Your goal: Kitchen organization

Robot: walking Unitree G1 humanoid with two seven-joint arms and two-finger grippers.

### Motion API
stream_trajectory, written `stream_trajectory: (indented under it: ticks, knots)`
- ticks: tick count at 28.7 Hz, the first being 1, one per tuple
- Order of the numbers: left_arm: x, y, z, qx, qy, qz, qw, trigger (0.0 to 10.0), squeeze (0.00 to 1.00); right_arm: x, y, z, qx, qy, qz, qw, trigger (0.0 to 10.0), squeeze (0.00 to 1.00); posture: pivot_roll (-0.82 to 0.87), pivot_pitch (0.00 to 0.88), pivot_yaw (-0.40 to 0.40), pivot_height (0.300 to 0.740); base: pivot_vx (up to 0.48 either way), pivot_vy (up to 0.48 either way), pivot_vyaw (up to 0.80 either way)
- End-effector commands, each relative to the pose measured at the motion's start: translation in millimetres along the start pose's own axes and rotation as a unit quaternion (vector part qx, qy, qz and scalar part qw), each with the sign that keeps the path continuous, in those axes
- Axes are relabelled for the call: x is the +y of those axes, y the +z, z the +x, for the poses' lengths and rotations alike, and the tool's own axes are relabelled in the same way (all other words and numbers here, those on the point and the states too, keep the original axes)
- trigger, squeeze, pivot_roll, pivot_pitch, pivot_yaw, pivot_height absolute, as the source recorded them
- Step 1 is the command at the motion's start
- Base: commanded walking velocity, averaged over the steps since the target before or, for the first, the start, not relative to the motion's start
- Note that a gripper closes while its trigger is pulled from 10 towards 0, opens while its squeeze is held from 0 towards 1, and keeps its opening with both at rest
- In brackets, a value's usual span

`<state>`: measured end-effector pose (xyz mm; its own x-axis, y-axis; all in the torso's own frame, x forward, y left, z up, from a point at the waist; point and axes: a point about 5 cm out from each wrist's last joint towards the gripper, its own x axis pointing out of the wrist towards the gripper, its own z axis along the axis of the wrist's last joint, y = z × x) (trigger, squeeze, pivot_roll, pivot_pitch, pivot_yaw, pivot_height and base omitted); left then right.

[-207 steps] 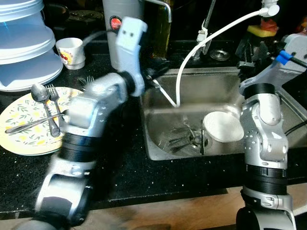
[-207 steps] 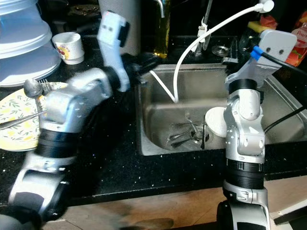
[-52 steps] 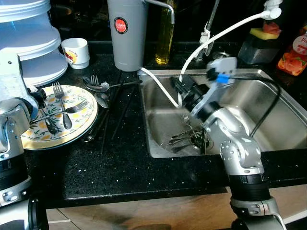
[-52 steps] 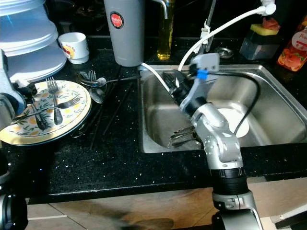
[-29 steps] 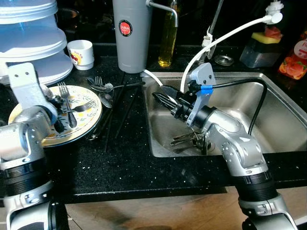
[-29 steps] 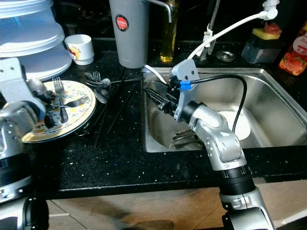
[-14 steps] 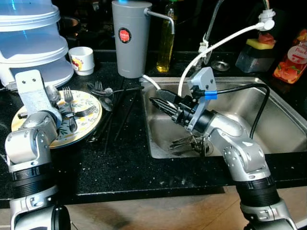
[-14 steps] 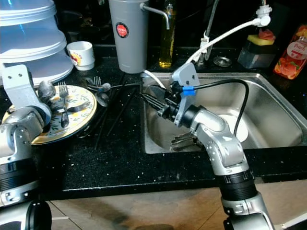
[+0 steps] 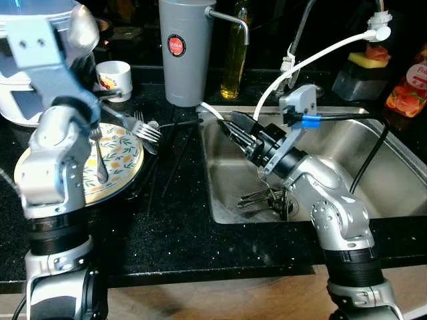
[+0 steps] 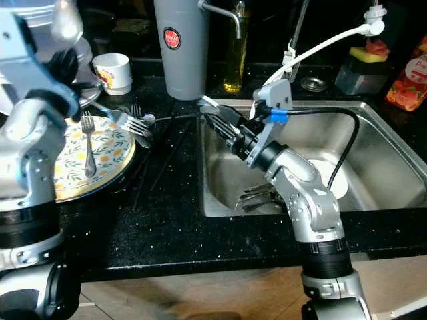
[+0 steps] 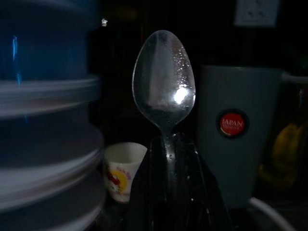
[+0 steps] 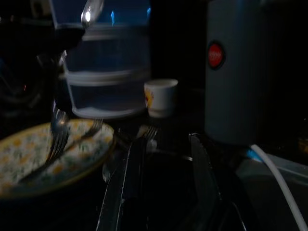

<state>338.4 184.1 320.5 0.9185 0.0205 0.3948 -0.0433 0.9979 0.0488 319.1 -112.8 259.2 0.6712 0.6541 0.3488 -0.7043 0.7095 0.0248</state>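
Above the patterned plate (image 9: 127, 160) on the black worktop (image 9: 180, 227), left arm is raised w/ forearm upright, left hand (image 11: 166, 144) clamped on the handle of a spoon (image 11: 163, 79), shiny bowl pointing up near the stacked blue containers (image 12: 106, 62). Right arm reaches across the sink (image 9: 347, 143) toward its left rim, right hand (image 10: 217, 123) w/ fingers parted, holding nothing. Plate carries a fork (image 10: 88, 143); more cutlery (image 9: 267, 197) lies in the sink bottom beside a white dish (image 10: 337, 180).

Plate (image 9: 127, 160) with fork (image 9: 99, 157) on worktop (image 9: 173, 227) to your left; sink (image 9: 373, 153) right, cutlery (image 9: 267, 198) inside; cup (image 9: 115, 76) behind plate.
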Motion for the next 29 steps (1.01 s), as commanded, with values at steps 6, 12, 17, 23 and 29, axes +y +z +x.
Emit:
stream_trajectory:
  ticks: [6,12,17,23,29]
  knots:
    - [2.6,-9,5.6,-0.025,0.024,0.264,0.964,10.0,0.00,-3.0,15,-2.0,-0.040,-0.019,0.010,0.999,10.0,0.00,0.14,0.001,-0.023,0.740,0.000,0.000,0.00]
    - [2.9,-26,11.2,0.052,0.027,0.043,0.997,10.0,0.00,-10.0,14,-4.4,-0.039,-0.042,0.016,0.998,10.0,0.00,0.13,0.000,-0.018,0.740,0.000,0.000,0.00]
    - [-9.8,-37,13.6,0.052,0.025,0.072,0.996,10.0,0.00,-11.2,17,-5.2,-0.048,-0.055,0.017,0.997,10.0,0.00,0.11,0.000,-0.011,0.740,0.000,0.000,0.00]
    - [-25.9,-30,15.1,0.032,0.001,0.000,0.999,10.0,0.00,-11.5,14,-8.8,-0.042,-0.060,0.021,0.997,10.0,0.00,0.12,0.000,-0.018,0.740,0.000,0.000,0.00]
    - [-112.5,-50,-8.8,0.150,-0.302,-0.150,0.929,10.0,0.00,-13.3,17,-8.3,-0.045,-0.067,0.019,0.997,10.0,0.00,0.11,0.000,-0.016,0.740,0.000,0.000,0.00]
